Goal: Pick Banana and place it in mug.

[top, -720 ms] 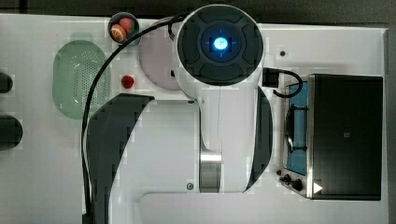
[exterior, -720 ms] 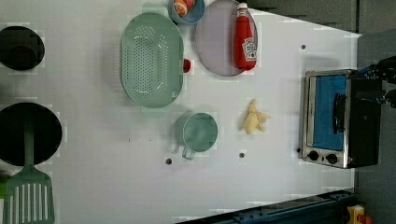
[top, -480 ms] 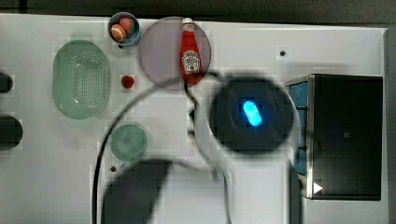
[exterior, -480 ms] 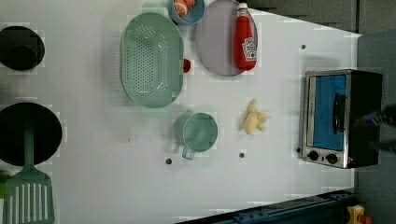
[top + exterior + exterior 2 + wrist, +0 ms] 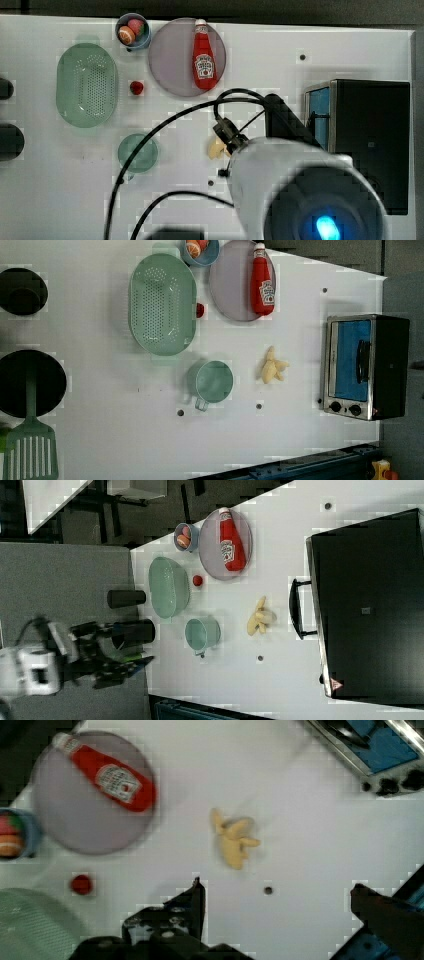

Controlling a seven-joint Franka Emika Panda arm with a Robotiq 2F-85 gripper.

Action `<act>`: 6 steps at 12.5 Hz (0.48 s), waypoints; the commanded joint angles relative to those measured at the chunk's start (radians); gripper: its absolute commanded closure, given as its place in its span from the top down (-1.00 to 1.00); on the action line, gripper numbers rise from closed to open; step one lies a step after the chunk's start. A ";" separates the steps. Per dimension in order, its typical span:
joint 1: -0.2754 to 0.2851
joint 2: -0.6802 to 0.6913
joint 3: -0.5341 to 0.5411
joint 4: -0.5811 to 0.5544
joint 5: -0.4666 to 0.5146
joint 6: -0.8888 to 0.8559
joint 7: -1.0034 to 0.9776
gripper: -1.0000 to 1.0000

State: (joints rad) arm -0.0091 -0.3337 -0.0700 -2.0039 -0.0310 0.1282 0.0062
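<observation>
In the left view, going left to right, the mug stands upright on the white surface; the banana lies near it toward the toaster oven. The banana appears light, rigid and smooth; grasp across the joined lobes. The gripper hangs above, fully open, holding nothing. Surface is uncluttered around both.

Table is showing smooth matt white. Mug and colander are looking like green plastic, the colander perforated. Banana is appearing matt, pale yellow. Ketchup bottle is reading as glossy red plastic. Oven front is showing brushed metal.
</observation>
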 commanded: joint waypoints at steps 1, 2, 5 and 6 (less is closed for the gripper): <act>0.003 0.159 0.016 -0.148 0.013 0.161 -0.059 1.00; 0.003 0.178 0.021 -0.190 0.013 0.234 -0.070 1.00; 0.003 0.271 0.031 -0.333 0.013 0.501 -0.080 1.00; 0.003 0.304 0.032 -0.361 0.013 0.554 -0.083 1.00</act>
State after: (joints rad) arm 0.0031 0.0015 -0.0529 -2.3496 0.0019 0.6553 -0.0353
